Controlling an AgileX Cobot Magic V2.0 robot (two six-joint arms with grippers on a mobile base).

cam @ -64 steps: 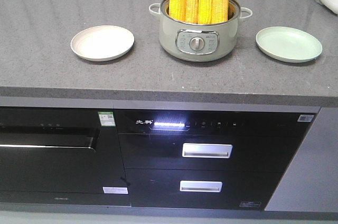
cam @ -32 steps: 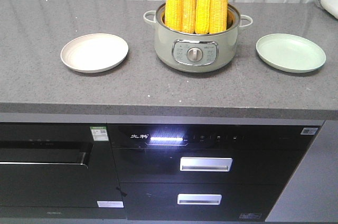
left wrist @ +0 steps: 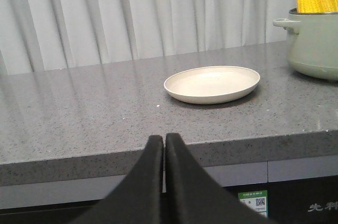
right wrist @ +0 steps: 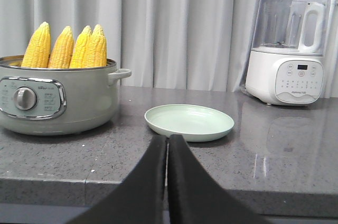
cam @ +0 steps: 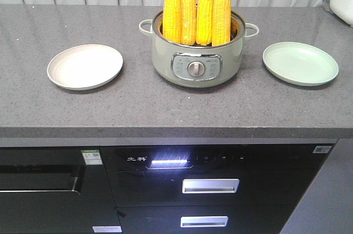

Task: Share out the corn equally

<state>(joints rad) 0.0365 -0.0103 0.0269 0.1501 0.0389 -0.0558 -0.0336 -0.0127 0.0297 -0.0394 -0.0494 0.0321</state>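
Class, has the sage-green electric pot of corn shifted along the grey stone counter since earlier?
No. The sage-green electric pot stays midway between cream plate and green plate; only the camera view shifted.

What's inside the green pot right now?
Four corn cobs stand upright in the pot, side by side with their tips up. The pot wall hides their lower ends, so the pot floor, and anything else down there, cannot be seen.
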